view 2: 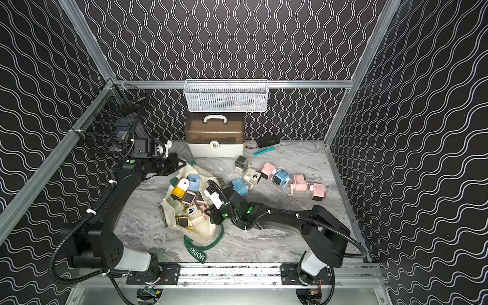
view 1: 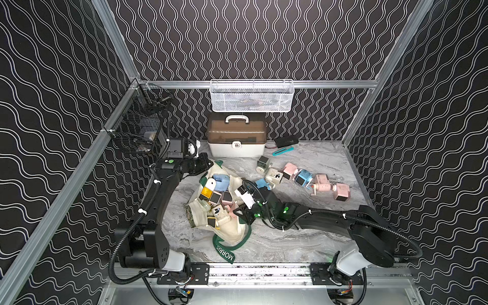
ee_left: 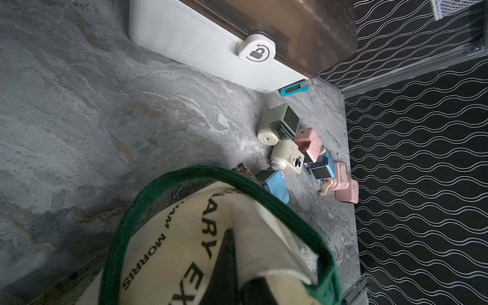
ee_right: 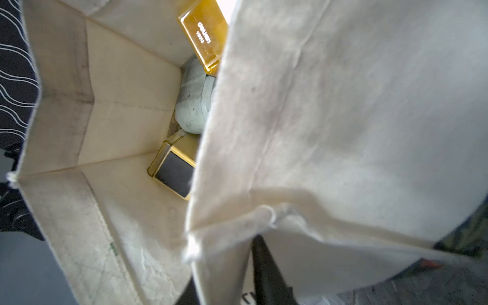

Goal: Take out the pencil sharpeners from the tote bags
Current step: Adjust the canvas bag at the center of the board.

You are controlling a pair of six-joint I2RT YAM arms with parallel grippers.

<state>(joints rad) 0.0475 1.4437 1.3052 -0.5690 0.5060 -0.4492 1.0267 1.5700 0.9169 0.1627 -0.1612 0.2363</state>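
Note:
The cream tote bag [view 1: 230, 230] [view 2: 201, 235] lies open mid-table, with several pencil sharpeners [view 1: 220, 182] showing in its mouth. More sharpeners [view 1: 303, 179] [ee_left: 280, 126] lie in a loose row on the marble to its right. My left gripper [view 1: 210, 163] [ee_left: 236, 250] is shut on the bag's far rim, with cloth pinched between its fingers. At the bag's right rim is my right gripper [view 1: 237, 211] [ee_right: 227, 250]. Its fingers stand apart with a fold of cloth between them. Its wrist view looks into the bag at a yellow sharpener [ee_right: 174, 171] and a pale green one [ee_right: 192, 105].
A white-and-brown case [view 1: 236, 140] stands at the back, with a teal stick tool [view 1: 283, 151] and a black device [view 1: 286, 141] to its right. A white mesh basket [view 1: 252, 96] hangs above it. A black wire basket [view 1: 137, 126] hangs at the left wall.

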